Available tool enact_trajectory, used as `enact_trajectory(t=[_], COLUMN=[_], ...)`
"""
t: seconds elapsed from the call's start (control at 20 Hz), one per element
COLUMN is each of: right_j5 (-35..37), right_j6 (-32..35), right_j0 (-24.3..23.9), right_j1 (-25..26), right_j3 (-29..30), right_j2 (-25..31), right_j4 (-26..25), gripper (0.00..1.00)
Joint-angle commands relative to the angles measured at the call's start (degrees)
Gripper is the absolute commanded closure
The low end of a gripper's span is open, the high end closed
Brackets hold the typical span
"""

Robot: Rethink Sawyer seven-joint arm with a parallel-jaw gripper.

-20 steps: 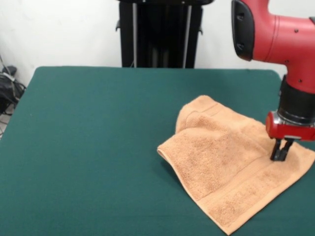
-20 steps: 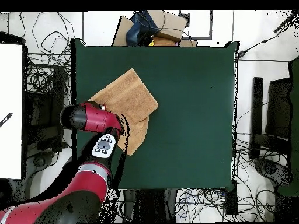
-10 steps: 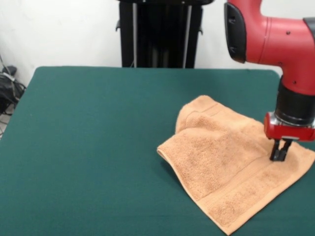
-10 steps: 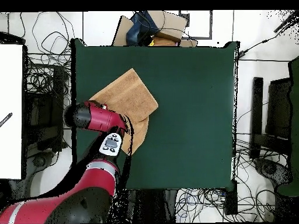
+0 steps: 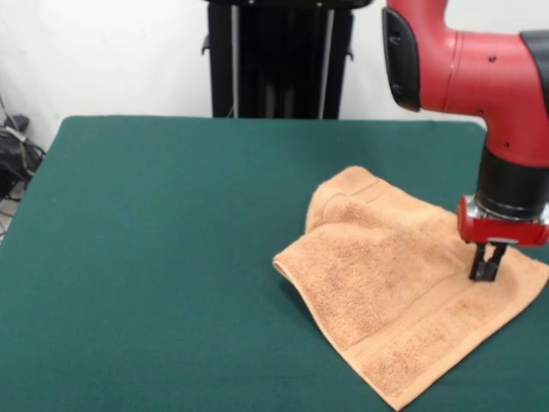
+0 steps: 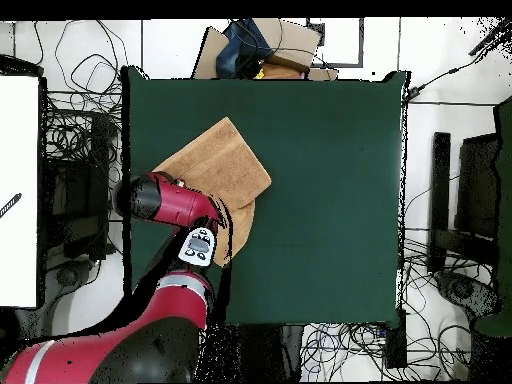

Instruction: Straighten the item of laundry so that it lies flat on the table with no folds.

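Orange-tan towel [image 5: 403,296] under near-closed gripper [image 5: 485,271] tips.

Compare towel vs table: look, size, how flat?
Colour: the towel is light orange-tan terry; the table is dark green felt-like cloth.
Size: the towel covers a small patch near one side edge; the table is far larger.
Flatness: the towel is folded over itself, one edge lifted; the table lies smooth.
Both are cloth-surfaced and roughly rectangular.
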Motion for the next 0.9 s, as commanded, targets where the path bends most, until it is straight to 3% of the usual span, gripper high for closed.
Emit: enact_trajectory(t=[0.05,0.4,0.45,0.9], right_j5=[-3.5,-2.9,-3.0,-5.6], right_j6=[12.6,12.4,12.2,10.3], right_j0=[1.6,1.9,2.0,-0.1], right_j1=[5.3,5.1,5.1,4.2], right_j3=[5.8,6.0,6.0,7.7], right_j2=[1.3,0.9,0.7,2.8], right_j4=[-2.1,-1.9,-2.0,-4.1], gripper=[1.0,1.0,0.0,0.0])
